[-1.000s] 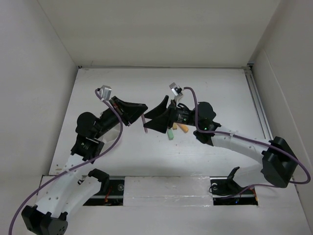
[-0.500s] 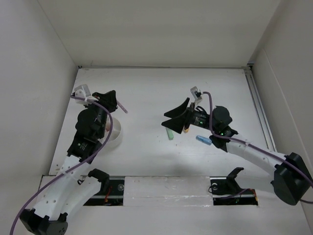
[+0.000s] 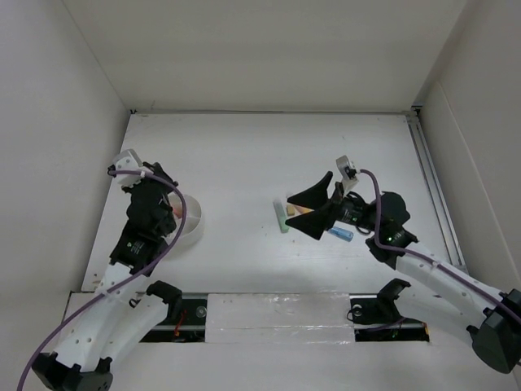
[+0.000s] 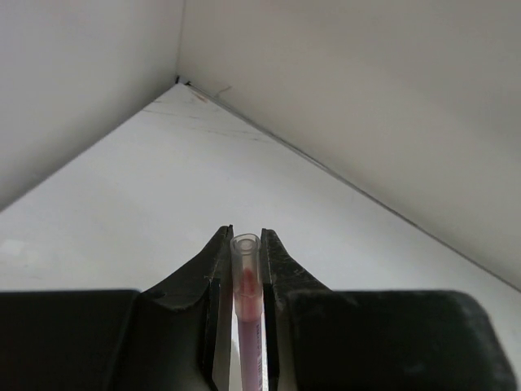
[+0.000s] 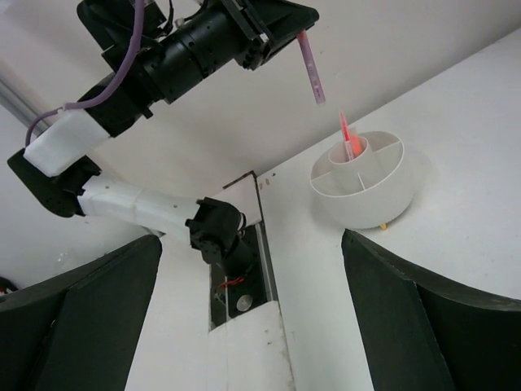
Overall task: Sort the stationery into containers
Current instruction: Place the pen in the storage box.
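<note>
While right end effector (image 3: 303, 209) wide open, left end effector (image 4: 245, 248) tight on slim translucent pink pen (image 5: 310, 69).

The surroundings
A white table (image 3: 244, 155) is sitting between pale walls (image 3: 260, 49), a grey rail (image 3: 431, 179) running along 3 o'clock.

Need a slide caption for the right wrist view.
Left gripper holds a pink pen above the divided white tub, with a red pen standing in its central cup.
</note>
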{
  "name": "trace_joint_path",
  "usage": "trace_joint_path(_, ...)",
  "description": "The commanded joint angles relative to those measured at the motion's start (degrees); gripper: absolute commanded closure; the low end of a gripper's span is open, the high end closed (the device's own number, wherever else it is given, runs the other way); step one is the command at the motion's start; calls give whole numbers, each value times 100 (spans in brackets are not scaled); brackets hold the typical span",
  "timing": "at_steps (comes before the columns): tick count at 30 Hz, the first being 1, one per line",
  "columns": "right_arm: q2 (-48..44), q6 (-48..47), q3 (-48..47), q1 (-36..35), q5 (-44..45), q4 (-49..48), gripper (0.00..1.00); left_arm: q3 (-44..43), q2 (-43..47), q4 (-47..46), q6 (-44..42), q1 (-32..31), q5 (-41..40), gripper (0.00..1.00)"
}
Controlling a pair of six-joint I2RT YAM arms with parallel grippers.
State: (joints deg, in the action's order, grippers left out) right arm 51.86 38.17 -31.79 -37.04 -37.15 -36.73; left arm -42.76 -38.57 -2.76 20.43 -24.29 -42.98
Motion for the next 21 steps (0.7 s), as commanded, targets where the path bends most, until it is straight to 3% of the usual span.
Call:
trace_joint_path(1, -219, -135, 50, 47, -170, -124, 2, -171, 173, 118, -785, -5, -184, 100)
trace_joint_path(7, -325, -135, 50, 100, -223, -124, 2, 354, 394, -443, -1769, -5, 763, 100)
trace_joint_path(13, -377, -135, 50, 153, -284, -124, 2, 760, 325, -972, -1955, 354, 1520, 100)
trace_joint_path(21, -325, -135, 50, 153, -337, -124, 0, 1226, -186, -1560, -2016, 355, 1048, 100)
